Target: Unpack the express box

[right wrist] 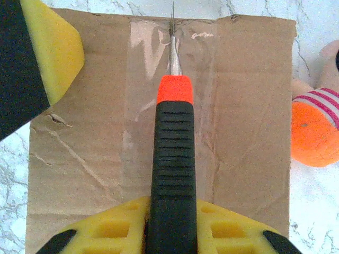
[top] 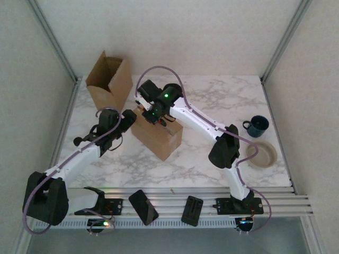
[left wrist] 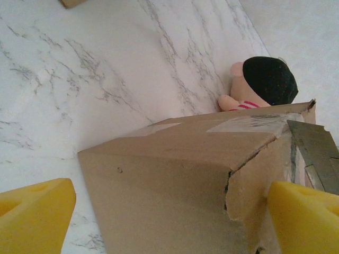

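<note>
Note left tool (left wrist: 169, 217) spread wide, released, straddling one end of express box (top: 161, 138); cannot confirm any pinch on the cardboard. Locate that box in the middle of desk (top: 212, 95), sealed, clear tape (right wrist: 151, 74) down the top seam. Close left tool in to brace the cardboard before cutting; hold its pad (right wrist: 53, 47) off the blade path. Note utility knife (right wrist: 172, 159) clenched by the handle in right tool (right wrist: 172, 233), blade tip at far end of tape line. Judged step: slitting the seam. Hold blade shallow, draw straight back along the tape, avoid digging toward contents. Stop at the near edge, no overshoot. Watch torn corner (left wrist: 230, 185) on box wall, likely to buckle under side pressure. Leave plush toy (left wrist: 259, 84) lying just beyond the box on the desk, clear of the stroke.
</note>
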### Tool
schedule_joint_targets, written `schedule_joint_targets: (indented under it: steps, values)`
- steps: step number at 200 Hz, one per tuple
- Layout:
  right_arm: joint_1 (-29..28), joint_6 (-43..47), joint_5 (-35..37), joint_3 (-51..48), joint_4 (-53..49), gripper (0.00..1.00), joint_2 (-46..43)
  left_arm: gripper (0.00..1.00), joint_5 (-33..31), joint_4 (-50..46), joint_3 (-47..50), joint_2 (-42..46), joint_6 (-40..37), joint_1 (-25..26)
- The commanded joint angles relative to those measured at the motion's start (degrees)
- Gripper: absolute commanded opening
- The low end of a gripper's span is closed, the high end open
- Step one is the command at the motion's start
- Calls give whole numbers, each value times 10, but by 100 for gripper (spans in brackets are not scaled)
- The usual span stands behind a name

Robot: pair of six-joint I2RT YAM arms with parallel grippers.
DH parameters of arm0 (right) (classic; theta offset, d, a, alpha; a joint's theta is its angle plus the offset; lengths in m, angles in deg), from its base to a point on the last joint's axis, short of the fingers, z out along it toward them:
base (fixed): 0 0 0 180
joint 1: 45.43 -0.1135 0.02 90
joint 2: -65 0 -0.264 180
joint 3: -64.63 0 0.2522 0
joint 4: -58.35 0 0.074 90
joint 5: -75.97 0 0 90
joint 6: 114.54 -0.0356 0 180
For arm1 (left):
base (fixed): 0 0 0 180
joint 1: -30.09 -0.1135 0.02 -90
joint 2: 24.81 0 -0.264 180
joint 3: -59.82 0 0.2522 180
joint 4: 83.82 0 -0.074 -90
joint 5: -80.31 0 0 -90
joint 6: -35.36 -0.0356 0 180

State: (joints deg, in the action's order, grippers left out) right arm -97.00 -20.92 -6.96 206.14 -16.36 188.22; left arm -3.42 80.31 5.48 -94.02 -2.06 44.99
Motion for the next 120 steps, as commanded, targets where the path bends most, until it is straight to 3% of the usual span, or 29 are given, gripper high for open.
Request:
schedule_joint_targets:
  steps: [1, 120]
  values:
    - [-7, -8, 23, 23, -30, 0, 13, 92, -5, -3, 11, 0, 12, -6]
    - [-17, -2, 54, 91, -148, 0, 55, 92, -16, 6, 32, -17, 22, -7]
